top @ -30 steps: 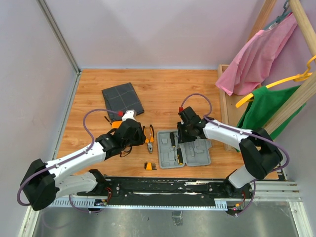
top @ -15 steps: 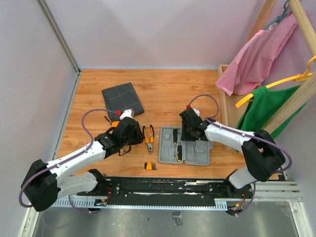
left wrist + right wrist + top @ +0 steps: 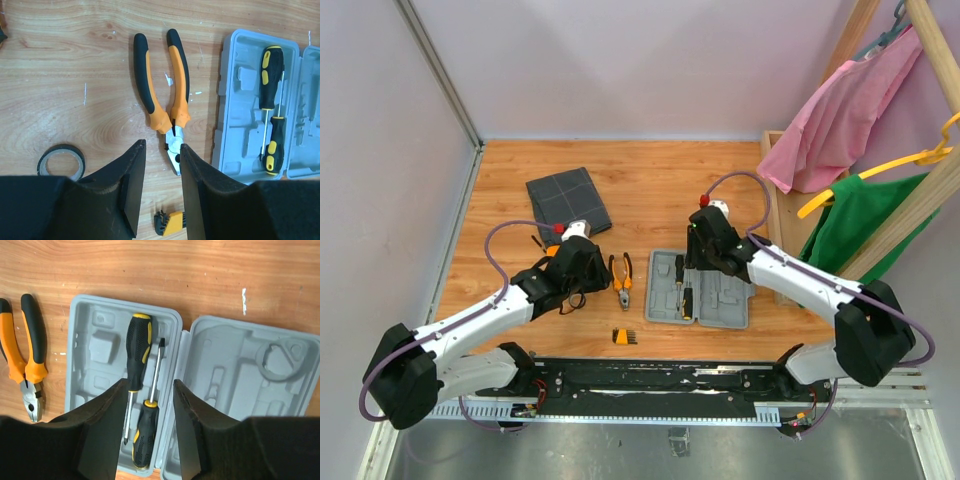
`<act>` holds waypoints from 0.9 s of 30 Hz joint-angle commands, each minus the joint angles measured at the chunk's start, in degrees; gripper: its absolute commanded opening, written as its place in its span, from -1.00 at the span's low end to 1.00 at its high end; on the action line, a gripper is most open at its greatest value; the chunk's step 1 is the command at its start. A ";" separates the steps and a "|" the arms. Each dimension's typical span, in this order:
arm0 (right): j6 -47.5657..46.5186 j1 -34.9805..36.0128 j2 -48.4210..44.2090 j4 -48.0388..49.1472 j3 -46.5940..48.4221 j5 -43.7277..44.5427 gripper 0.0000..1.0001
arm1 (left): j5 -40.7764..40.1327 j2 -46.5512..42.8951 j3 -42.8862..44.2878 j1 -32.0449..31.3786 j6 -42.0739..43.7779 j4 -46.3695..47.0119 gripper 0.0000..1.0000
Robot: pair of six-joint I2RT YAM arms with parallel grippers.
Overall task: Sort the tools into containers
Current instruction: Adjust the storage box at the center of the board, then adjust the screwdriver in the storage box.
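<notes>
Pouch: the dark grey pouch (image 3: 568, 200) lies flat in the upper left of the overhead view, right beside an orange and black tool.
Tape ring: the black tape ring (image 3: 60, 148) lies flat on the table (image 3: 650, 190), lower left in my left wrist view.
Left gripper: my left gripper (image 3: 160, 147) is open with a moderate gap and holds nothing; the tip of the pliers shows between my fingers.
Pliers: the pliers (image 3: 167, 95) lie on the wood between my 2 arms, handles toward the top of the frame and slightly spread, just left of the case.
Bit holder: the orange bit holder (image 3: 170, 222) sits below the pliers, near the bottom edge.
Case: the light-grey case (image 3: 235, 370) lies open, both halves flat.
Screwdrivers: 2 screwdrivers (image 3: 137, 350) (image 3: 144, 432) lie side by side in the left half, pointing opposite ways.
Right gripper: my right gripper (image 3: 150, 385) is open and empty, framing the screwdrivers.
</notes>
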 commanded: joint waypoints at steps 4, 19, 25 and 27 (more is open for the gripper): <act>-3.01 1.02 5.18 -1.07 4.13 -0.72 -0.13 | -0.47 -2.35 -1.44 0.59 0.24 -0.03 -0.23; -5.73 1.64 18.59 -2.44 14.35 -3.32 -0.09 | -0.35 -4.13 -2.62 0.72 0.07 -0.85 -0.23; -5.82 1.76 22.33 -4.26 16.06 -3.47 -0.13 | -0.52 -4.80 -3.25 0.72 -0.01 -0.95 -0.23; -5.75 1.88 23.37 -5.15 16.64 -3.18 -0.15 | -0.58 -4.92 -3.34 0.72 -0.04 -0.95 -0.24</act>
